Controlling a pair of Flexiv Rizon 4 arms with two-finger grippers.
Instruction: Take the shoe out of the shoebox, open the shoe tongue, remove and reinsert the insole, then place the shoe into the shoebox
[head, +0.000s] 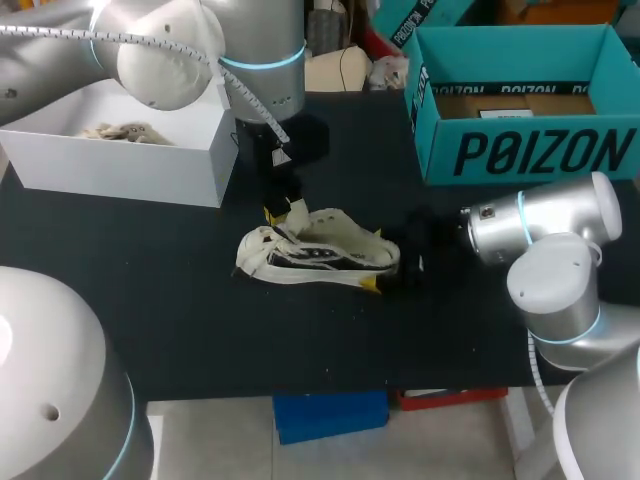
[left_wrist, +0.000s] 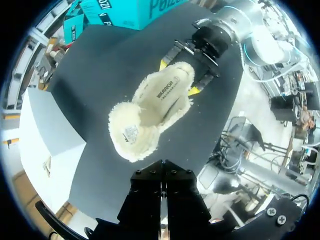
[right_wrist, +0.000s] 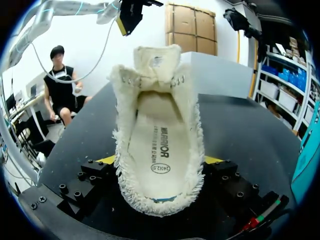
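Mid-table | right pincer clamps shoe heel | left pincer closed, empty | insole printed

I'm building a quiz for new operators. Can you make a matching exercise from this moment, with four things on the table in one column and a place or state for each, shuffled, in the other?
Things:
1. shoe
2. teal shoebox
3. white box
4. right claw

Places or states:
A. open, at the table's far right
B. shut on the shoe's heel end
C. at the table's far left
D. mid-table, outside both boxes

Pairs: 1-D, 2-A, 3-C, 4-B
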